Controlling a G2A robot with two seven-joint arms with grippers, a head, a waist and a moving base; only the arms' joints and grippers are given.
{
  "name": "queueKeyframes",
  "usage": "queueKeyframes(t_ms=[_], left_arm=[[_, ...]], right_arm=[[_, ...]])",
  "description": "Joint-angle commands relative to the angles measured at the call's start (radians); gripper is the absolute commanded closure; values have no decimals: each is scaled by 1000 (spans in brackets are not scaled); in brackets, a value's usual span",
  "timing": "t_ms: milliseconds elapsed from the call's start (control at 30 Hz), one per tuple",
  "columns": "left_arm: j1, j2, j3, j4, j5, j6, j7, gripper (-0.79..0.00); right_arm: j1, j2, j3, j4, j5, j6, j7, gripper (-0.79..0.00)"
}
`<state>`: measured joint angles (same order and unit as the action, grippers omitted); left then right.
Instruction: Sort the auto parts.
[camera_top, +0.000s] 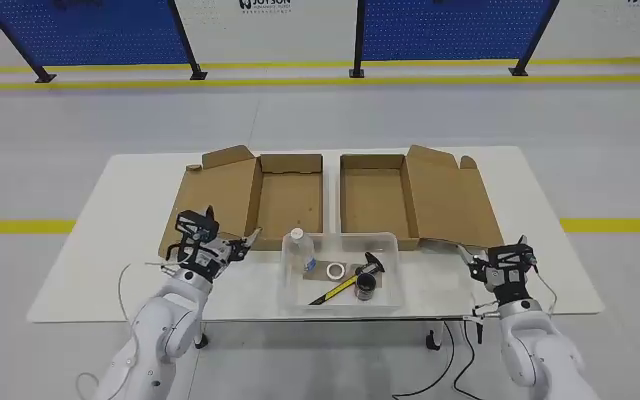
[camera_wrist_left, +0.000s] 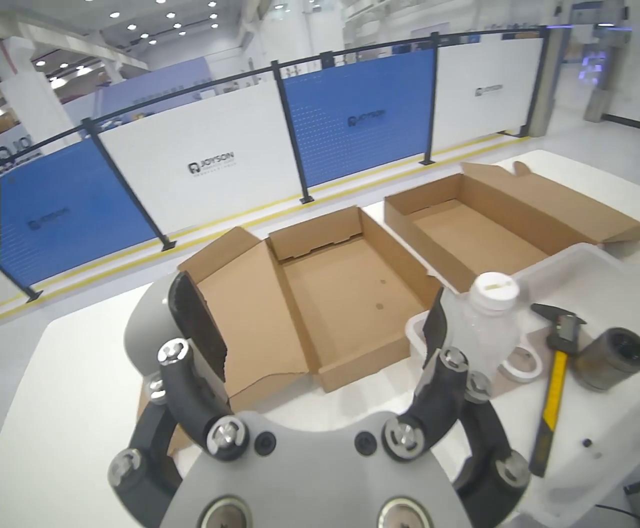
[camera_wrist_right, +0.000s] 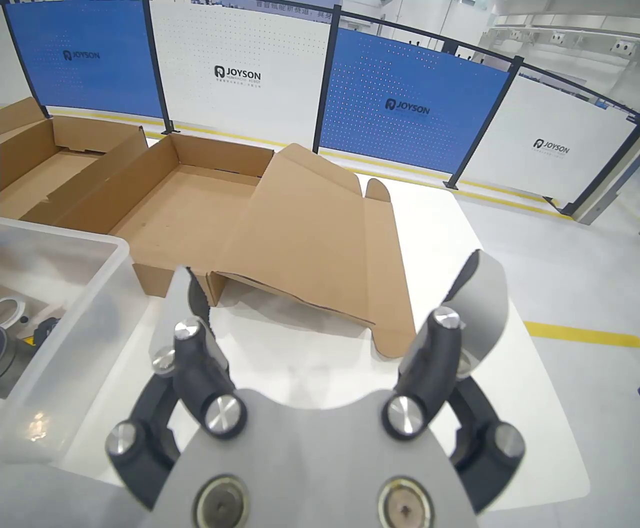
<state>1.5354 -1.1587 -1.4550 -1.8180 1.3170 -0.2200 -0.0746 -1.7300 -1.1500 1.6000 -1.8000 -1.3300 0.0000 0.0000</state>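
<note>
A clear plastic bin (camera_top: 392, 262) near the table's front edge holds a clear bottle with a white cap (camera_top: 297, 246), a white ring (camera_top: 335, 270), a yellow-handled hammer (camera_top: 343, 285) and a dark metal cylinder (camera_top: 367, 284). My left gripper (camera_top: 240, 245) stands open just left of the bin, well above the table. In the left wrist view the left gripper (camera_wrist_left: 315, 320) is empty, with the bottle (camera_wrist_left: 487, 320), hammer (camera_wrist_left: 552, 395), ring (camera_wrist_left: 522, 365) and cylinder (camera_wrist_left: 607, 357) beside it. My right gripper (camera_top: 474, 258) (camera_wrist_right: 330, 290) is open and empty, right of the bin (camera_wrist_right: 80, 280).
Two open, empty cardboard boxes lie behind the bin: the left box (camera_top: 290, 195) (camera_wrist_left: 345, 295) with its lid folded out to the left, the right box (camera_top: 372, 200) (camera_wrist_right: 195, 210) with its lid (camera_wrist_right: 310, 240) folded out to the right. Bare white table lies at both ends.
</note>
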Motion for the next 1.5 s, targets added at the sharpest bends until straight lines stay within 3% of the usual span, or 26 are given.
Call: queueKeyframes(t_ms=[0, 200, 567, 900, 1467], left_arm=[[-32, -2, 34, 16, 4, -40, -15, -785], [-113, -11, 126, 97, -9, -110, -61, -785], [-203, -33, 252, 232, -11, -114, -76, -785], [-243, -46, 300, 301, -85, -148, -101, -785], [-254, -52, 332, 303, -122, -176, -124, -763]], right_arm=[[0, 0, 0, 0, 0, 0, 0, -785], [0, 0, 0, 0, 0, 0, 0, -785], [0, 0, 0, 0, 0, 0, 0, -785], [0, 0, 0, 0, 0, 0, 0, -785], [0, 0, 0, 0, 0, 0, 0, -785]])
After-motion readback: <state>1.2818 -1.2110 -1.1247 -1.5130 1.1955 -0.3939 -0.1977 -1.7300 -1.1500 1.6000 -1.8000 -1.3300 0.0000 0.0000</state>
